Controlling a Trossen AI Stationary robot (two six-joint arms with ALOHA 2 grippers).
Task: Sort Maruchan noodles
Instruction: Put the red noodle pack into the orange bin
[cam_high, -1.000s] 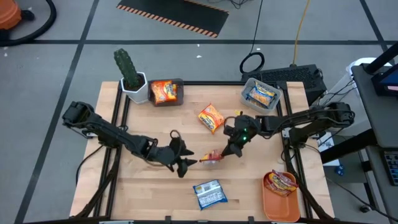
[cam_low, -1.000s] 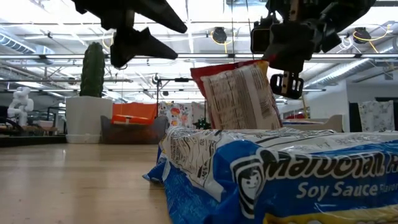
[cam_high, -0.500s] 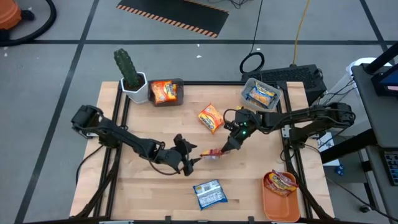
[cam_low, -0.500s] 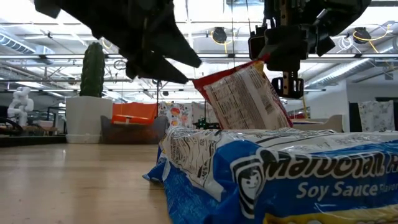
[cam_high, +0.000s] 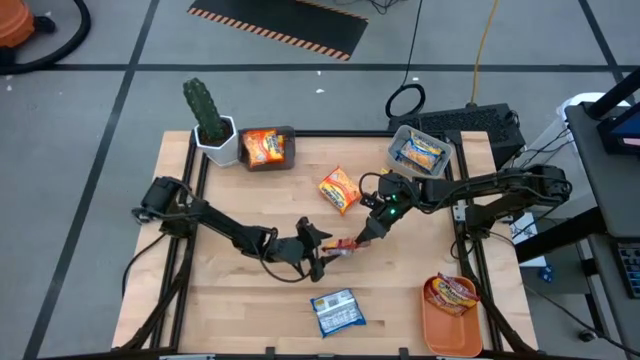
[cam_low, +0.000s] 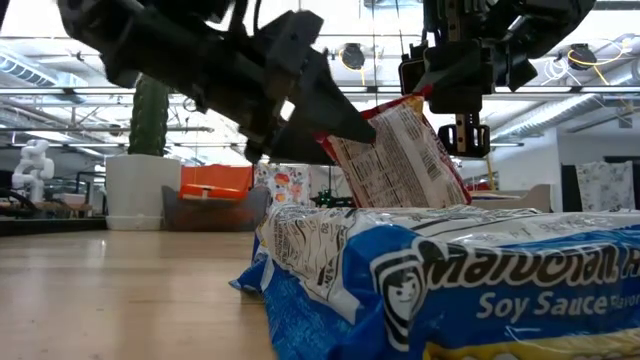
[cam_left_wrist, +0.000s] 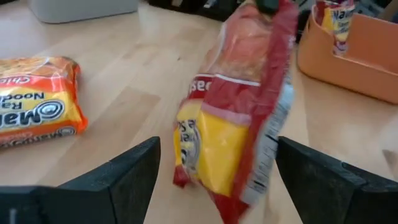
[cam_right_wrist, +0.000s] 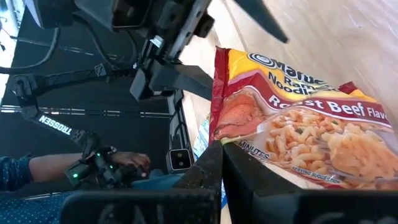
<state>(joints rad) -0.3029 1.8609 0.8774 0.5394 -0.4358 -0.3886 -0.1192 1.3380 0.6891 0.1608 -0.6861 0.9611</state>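
Wooden table (cam_high: 250, 300): blue packet (cam_high: 336, 311), orange packet (cam_high: 340, 189).

Both arms are dark, almost black, built of slim tubes joined by chunkier round joints, with thin black cables looping along them. The left hand (cam_high: 322, 250) ends in two flat, wedge-shaped dark fingers (cam_left_wrist: 118, 180), and the right hand (cam_high: 362, 238) has the same matte black fingers (cam_right_wrist: 208, 177) and a small green light glowing on its wrist. One arm link carries the word TROSSEN in white capitals, and the person behind it wears a dark blue patterned sleeve (cam_right_wrist: 25, 171).
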